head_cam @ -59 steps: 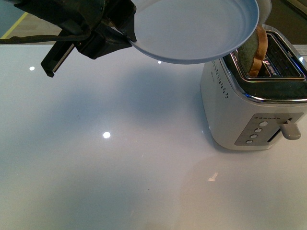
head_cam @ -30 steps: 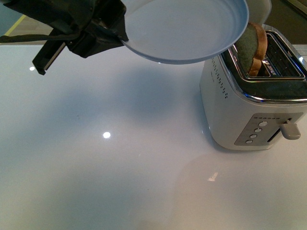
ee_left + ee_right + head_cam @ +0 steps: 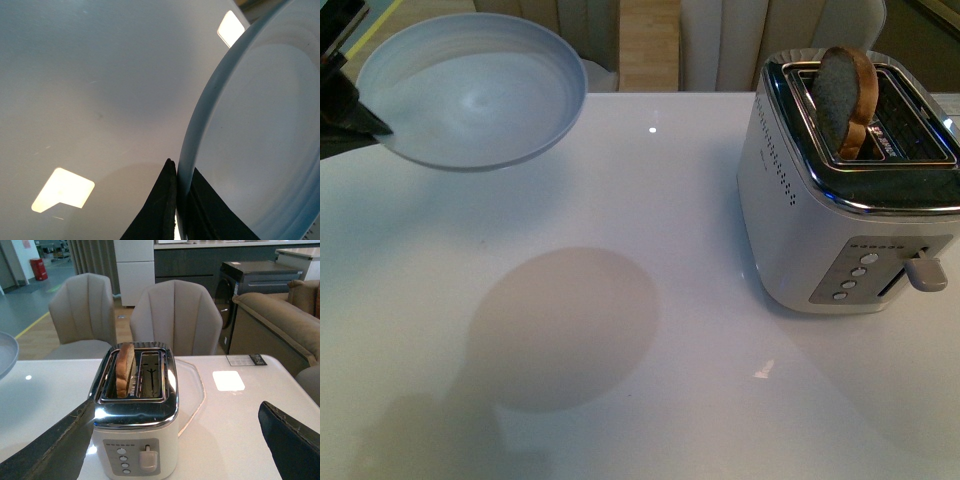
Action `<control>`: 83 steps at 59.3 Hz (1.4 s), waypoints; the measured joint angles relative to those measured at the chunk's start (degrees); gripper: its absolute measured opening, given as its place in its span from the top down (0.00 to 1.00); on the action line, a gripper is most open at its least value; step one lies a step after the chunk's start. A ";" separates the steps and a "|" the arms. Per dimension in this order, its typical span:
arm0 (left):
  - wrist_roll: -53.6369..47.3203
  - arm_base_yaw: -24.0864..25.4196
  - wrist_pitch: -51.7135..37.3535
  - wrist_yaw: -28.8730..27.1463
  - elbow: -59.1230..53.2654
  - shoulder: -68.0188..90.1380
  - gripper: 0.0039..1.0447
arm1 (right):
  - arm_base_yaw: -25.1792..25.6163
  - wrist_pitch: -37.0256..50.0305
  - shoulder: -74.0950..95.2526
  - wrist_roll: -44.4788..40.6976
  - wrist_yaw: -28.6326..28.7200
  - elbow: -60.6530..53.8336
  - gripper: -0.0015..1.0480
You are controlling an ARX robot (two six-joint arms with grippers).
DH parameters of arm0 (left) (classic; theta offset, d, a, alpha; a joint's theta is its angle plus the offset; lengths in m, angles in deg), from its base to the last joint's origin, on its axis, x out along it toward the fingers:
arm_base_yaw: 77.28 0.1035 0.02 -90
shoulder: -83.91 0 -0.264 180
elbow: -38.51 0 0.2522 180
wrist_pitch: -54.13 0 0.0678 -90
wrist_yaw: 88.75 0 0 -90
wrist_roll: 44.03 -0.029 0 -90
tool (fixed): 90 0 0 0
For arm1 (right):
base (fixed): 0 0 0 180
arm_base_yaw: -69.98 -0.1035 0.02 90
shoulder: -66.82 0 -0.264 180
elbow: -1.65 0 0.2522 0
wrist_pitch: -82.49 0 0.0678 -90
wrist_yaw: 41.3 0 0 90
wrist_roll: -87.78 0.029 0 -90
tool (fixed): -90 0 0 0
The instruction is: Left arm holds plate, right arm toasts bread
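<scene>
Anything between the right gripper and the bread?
Nothing visible. The right gripper is open, facing the toaster; the bread stands up out of a slot, uncovered. The plate is held off to the left.

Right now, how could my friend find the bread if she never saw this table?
Look on the white table for the shiny white toaster at the right. The bread stands upright in one slot, sticking out the top. It is the only brown thing on the table; the other slot is empty.
</scene>
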 joint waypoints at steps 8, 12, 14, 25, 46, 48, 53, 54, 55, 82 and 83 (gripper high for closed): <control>-2.91 4.85 -2.67 1.79 0.57 4.66 0.98 | 0.00 0.00 -0.02 0.00 0.00 0.00 0.08; -3.76 6.84 -3.74 2.67 1.09 6.88 0.98 | 0.00 0.00 -0.02 0.00 0.02 0.00 0.08; -4.15 7.82 -4.48 3.41 1.33 8.00 0.98 | 0.00 0.00 -0.02 0.00 0.00 0.00 0.08; -5.97 12.09 -6.88 5.01 3.30 14.10 0.98 | 0.00 0.00 -0.02 0.00 0.00 0.00 0.08; -7.93 17.11 -9.90 7.91 9.07 26.01 0.98 | 0.00 0.00 -0.02 0.00 0.02 0.00 0.08; -7.98 17.38 -9.90 8.28 10.25 27.36 0.98 | 0.00 0.00 -0.02 0.00 0.00 0.00 0.08; -8.00 17.81 -9.92 9.03 11.74 29.22 0.98 | 0.00 0.00 -0.02 0.00 0.02 0.00 0.08; -8.00 17.88 -9.94 9.11 12.00 29.66 0.98 | 0.00 0.00 -0.02 0.00 0.00 0.00 0.08; -8.00 17.90 -9.94 9.20 12.13 29.83 0.98 | 0.00 0.00 -0.02 0.00 0.00 0.00 0.08; -9.31 18.82 -8.31 9.46 14.60 33.66 0.98 | 0.00 0.00 -0.02 0.00 0.00 0.00 0.08; -9.35 18.84 -8.31 9.49 14.60 33.66 0.98 | 0.00 0.00 -0.02 0.00 0.00 0.00 0.08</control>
